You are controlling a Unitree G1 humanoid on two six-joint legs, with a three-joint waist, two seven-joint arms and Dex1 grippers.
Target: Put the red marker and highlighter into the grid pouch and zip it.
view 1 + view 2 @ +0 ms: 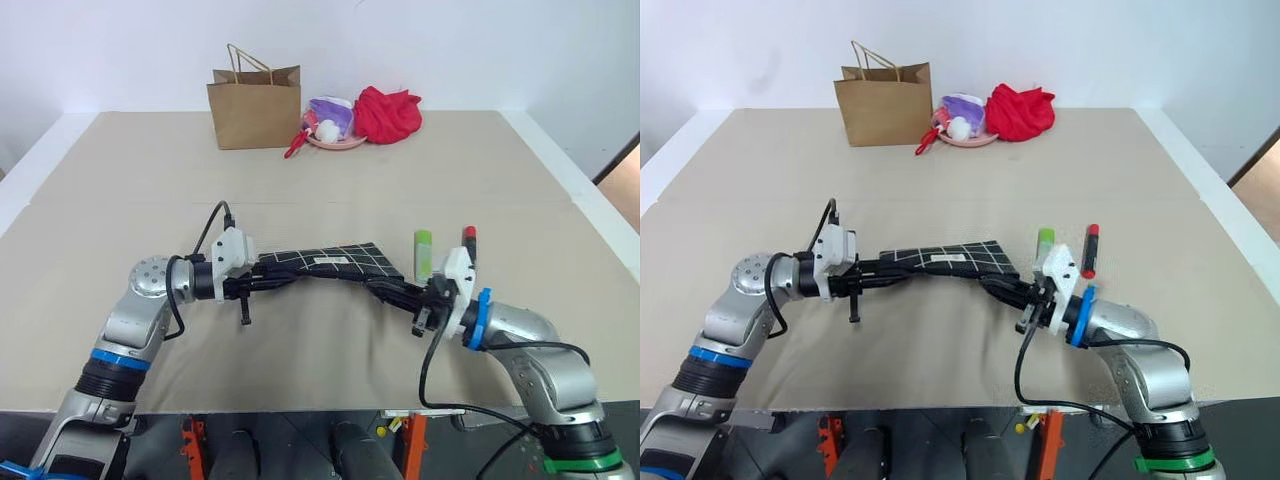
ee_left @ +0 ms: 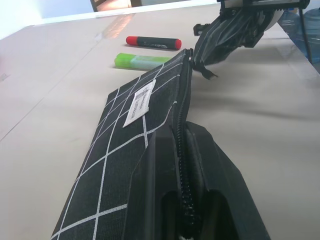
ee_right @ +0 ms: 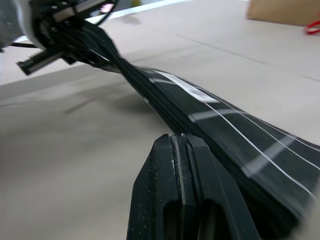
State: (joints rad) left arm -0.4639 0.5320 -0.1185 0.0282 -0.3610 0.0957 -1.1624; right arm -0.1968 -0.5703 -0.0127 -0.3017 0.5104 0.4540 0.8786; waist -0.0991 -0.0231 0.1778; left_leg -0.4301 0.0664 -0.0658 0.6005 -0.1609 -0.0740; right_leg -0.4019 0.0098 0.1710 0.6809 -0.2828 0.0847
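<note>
The grid pouch [image 1: 335, 262], black with white lines and a small white label [image 2: 139, 102], is held by my left gripper just above the table. My left gripper [image 1: 268, 282] is shut on its left end, the zip line running out from between the fingers [image 2: 165, 200]. My right gripper [image 1: 396, 290] is shut beside the opposite end, its fingers [image 3: 165, 190] pressed together on nothing. The light green highlighter [image 1: 423, 252] and the red marker [image 1: 469, 237] lie side by side on the table just beyond the right gripper, outside the pouch; the marker is partly hidden by the wrist mount.
At the far edge of the table [image 1: 120, 200] stand a brown paper bag [image 1: 254, 108], a pink plate [image 1: 340, 143] with purple and white items, and a red cloth [image 1: 388, 113]. The table's right edge [image 1: 600, 220] lies well away from the marker.
</note>
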